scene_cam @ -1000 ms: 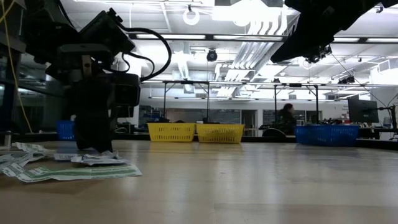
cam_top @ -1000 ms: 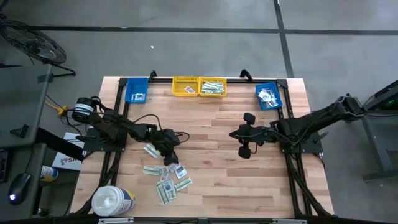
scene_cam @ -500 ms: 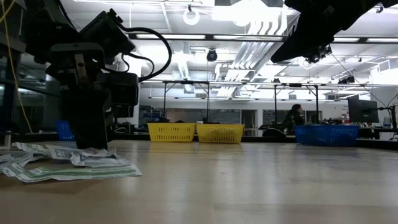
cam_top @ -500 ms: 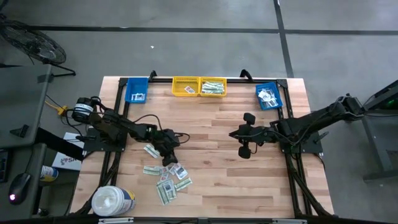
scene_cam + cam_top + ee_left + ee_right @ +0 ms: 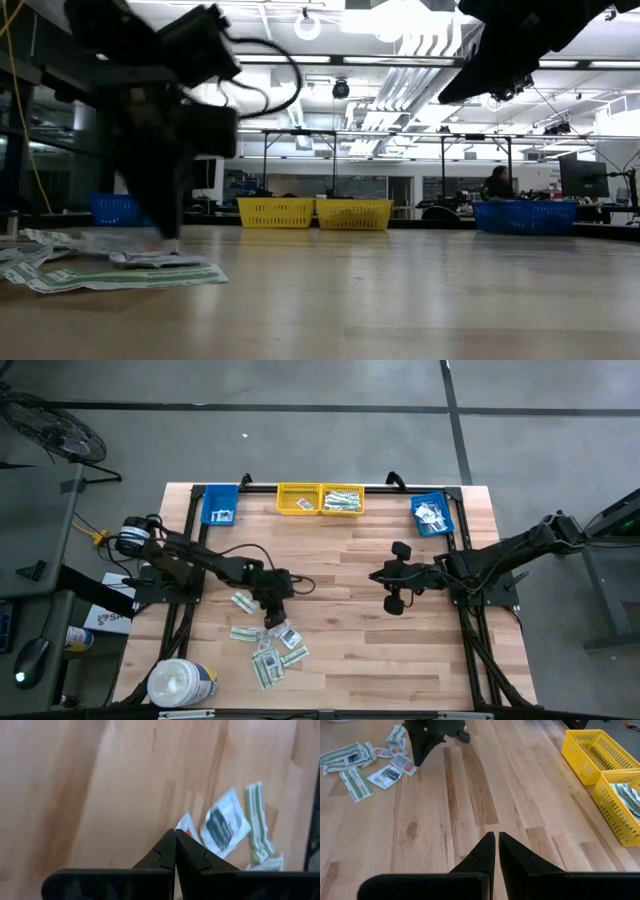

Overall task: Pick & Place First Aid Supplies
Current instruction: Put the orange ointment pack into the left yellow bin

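Note:
The first aid supplies (image 5: 270, 650) lie loosely heaped on the wooden table's near left part: long green-white strips (image 5: 355, 782) and small squarish white packets (image 5: 222, 822). My left gripper (image 5: 272, 622) hangs shut over the heap's far edge, and the corner of a small white packet with a red mark (image 5: 185, 826) shows just past its fingertips. My right gripper (image 5: 374, 575) waits shut above the table's middle right, holding nothing. My left gripper pinches the small red-marked packet at its edge (image 5: 183, 824) between the two fingertips. The fingers slant down from the table's left. The fingers hide most of the packet; whether it is clear of the heap, I cannot tell.
Along the far edge stand a blue bin (image 5: 220, 505), two yellow bins (image 5: 299, 499) (image 5: 342, 499) with packets inside, and another blue bin (image 5: 432, 515). A big white round tub (image 5: 180, 682) stands at the near left corner. Bare wood lies between the two arms.
My left gripper has risen from the heap, tipped, and shifted a little toward the table's right; it is blurred with motion in the low view. The heap lies as before. My right arm has kept still.

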